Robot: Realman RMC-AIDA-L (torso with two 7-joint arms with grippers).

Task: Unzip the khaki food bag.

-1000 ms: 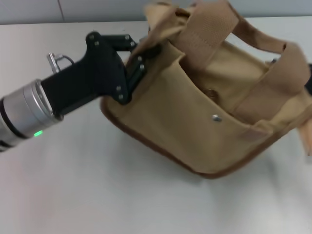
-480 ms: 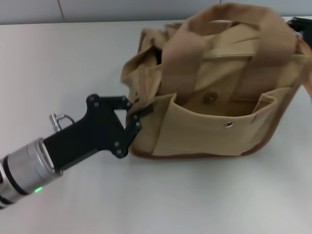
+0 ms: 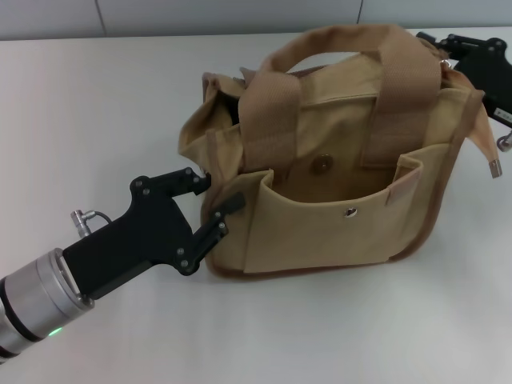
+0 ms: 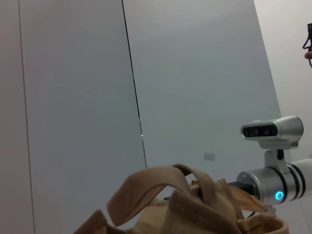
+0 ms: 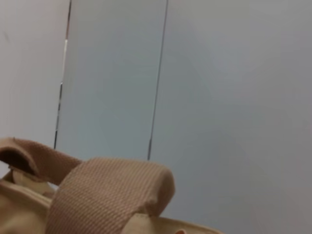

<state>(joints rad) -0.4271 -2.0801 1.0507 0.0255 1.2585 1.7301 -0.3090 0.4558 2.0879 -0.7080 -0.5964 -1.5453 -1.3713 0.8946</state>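
The khaki food bag [image 3: 320,216] stands upright on the white table, its front pocket facing me and both webbing handles [image 3: 268,104] arched over the top. My left gripper [image 3: 218,190] reaches in from the lower left, its two black fingers [image 3: 195,178] parting at the bag's left end about halfway up. At the far right my right gripper [image 3: 468,60] sits behind the bag's right top corner, one fingertip showing past the canvas. A tan flap [image 3: 482,132] with a small metal end hangs there. The handles [image 4: 156,187] also fill the bottom of the left wrist view, and a handle [image 5: 107,192] shows in the right wrist view.
White table [image 3: 104,96] spreads to the left of and in front of the bag. A grey panelled wall [image 4: 195,73] rises behind. The right arm's wrist with its camera [image 4: 272,131] shows beyond the bag in the left wrist view.
The bag went from tilted and raised at the upper right to standing upright nearer me. My left gripper came down and toward me with it. The right gripper came into view.
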